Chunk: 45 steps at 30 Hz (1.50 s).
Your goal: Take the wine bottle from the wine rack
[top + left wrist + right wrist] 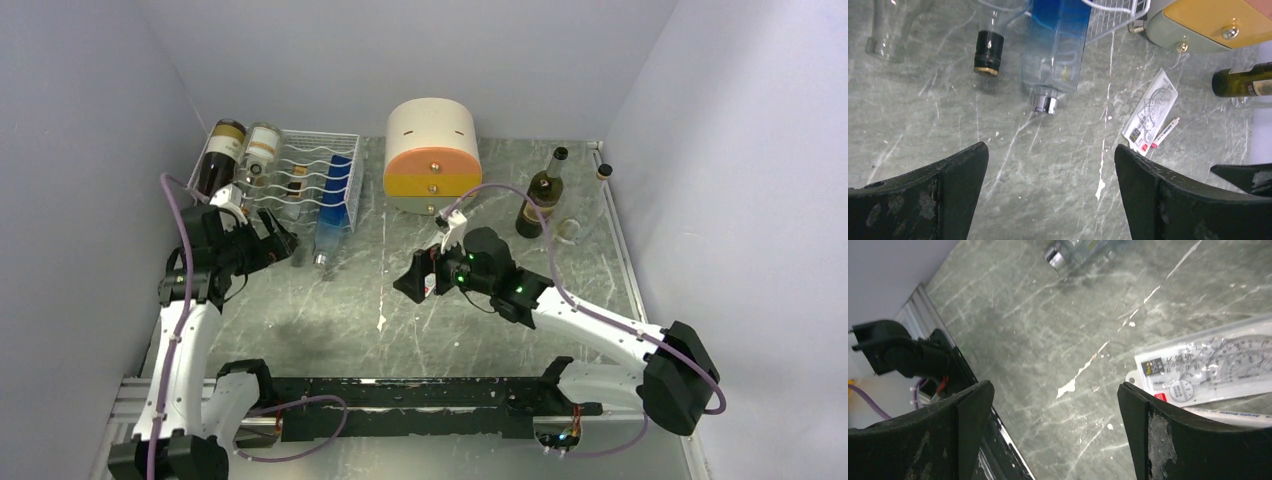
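The white wire wine rack (318, 170) stands at the back left. A dark wine bottle (220, 155) and a paler labelled bottle (262, 148) lie on it, beside a blue bottle (335, 205) whose neck sticks out the front. My left gripper (283, 240) is open and empty, just in front of the rack. In the left wrist view the gripper (1050, 155) hangs over bare table, short of a black-capped bottle neck (987, 55), a clear neck (884, 35) and the blue bottle (1055, 50). My right gripper (410, 282) is open and empty at mid-table; it also shows in the right wrist view (1055, 390).
A round cream-and-orange drawer cabinet (432, 155) stands right of the rack. A green wine bottle (540, 195) stands upright at the back right, with a clear glass thing (570, 230) beside it. A ruler packet (1150, 112) and a pen (1165, 132) lie under the right arm.
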Available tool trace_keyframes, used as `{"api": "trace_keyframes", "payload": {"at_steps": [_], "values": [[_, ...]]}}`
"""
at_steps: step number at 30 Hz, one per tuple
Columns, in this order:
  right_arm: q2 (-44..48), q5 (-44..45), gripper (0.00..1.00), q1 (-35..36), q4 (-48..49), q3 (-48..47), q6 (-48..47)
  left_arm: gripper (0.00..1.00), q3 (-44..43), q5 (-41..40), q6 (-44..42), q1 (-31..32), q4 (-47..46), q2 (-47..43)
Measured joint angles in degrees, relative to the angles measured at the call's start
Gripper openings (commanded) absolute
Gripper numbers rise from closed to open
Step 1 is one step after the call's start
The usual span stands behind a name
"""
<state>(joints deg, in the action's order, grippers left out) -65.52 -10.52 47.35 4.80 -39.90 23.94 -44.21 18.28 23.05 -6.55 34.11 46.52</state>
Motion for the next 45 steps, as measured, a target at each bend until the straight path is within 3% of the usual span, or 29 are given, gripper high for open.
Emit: {"api": "trace_keyframes", "payload": {"at_steps": [6,9,14,22,28,35,45], "values": [[2.05,-3.23,1.00,0.09,-3.54,1.44,-3.32,0.97,-5.18,-0.13,-1.86,1.36,-0.94,8.41],[4.68,-3.50,1.00,0.09,-6.21,1.44,-5.11,0.98,-5.75,-2.80,-1.86,6.16,-2.14,13.03],[9.03,-2.78,1.00,0.09,-8.57,1.44,-6.54,0.99,-8.00,-14.49,-2.32,18.69,-3.06,23.04],[17.57,5.97,1.00,0.09,-12.00,1.46,-6.73,0.98,-10.38,-31.15,-8.85,29.99,-7.04,34.73],[22.62,12.37,1.00,0.09,-15.23,1.46,-7.58,0.99,-14.86,-36.30,-14.93,31.58,-9.90,43.87],[22.73,14.01,1.00,0.09,-16.83,1.75,-7.63,0.97,-20.70,-40.79,-19.12,31.58,-11.23,53.55],[22.60,14.97,1.00,0.09,-17.59,3.93,-6.62,0.87,-20.79,-42.21,-22.43,31.61,-14.21,55.91]]}}
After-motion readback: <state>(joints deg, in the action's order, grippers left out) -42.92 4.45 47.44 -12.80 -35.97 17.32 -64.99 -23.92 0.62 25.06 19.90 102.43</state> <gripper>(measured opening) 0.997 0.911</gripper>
